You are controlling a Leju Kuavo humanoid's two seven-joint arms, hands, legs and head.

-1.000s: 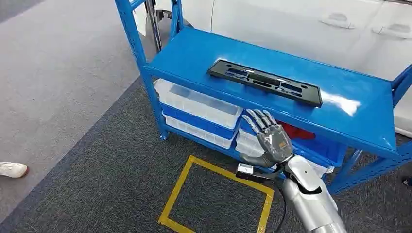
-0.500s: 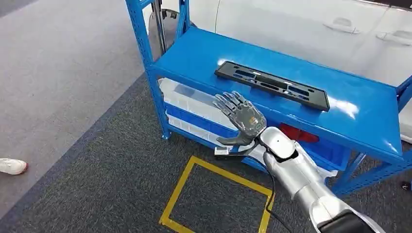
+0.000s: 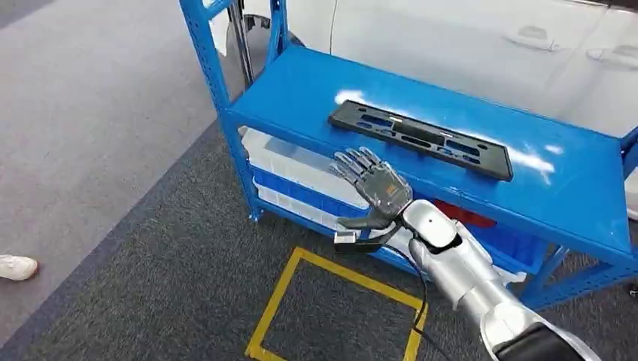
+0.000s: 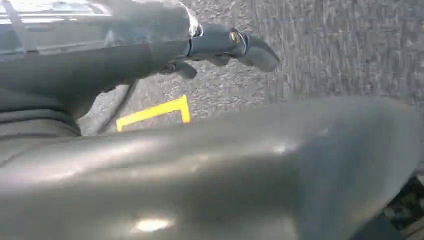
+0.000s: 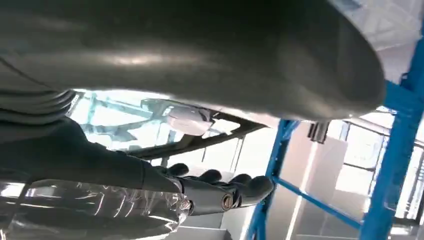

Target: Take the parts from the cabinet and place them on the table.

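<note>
A long black plastic part (image 3: 421,139) with slots lies flat on the top shelf of the blue rack (image 3: 301,83). My right hand (image 3: 376,184) is raised in front of the shelf's front edge, below and left of the part's near end, fingers spread and holding nothing. The right wrist view has the same hand (image 5: 220,192) with its fingers stretched out towards a blue rack post (image 5: 395,165). In the left wrist view my left hand (image 4: 220,42) hangs over grey carpet, fingers extended and empty.
White and blue bins (image 3: 301,169) and a red item (image 3: 459,212) fill the lower shelf. A yellow tape square (image 3: 338,308) marks the carpet in front of the rack. A white car (image 3: 451,37) stands behind. A person's shoe (image 3: 15,265) is at far left.
My right hand has swung left along the shelf front and the arm has come further into view. The picture itself has shifted slightly. The black part has not moved on the shelf.
</note>
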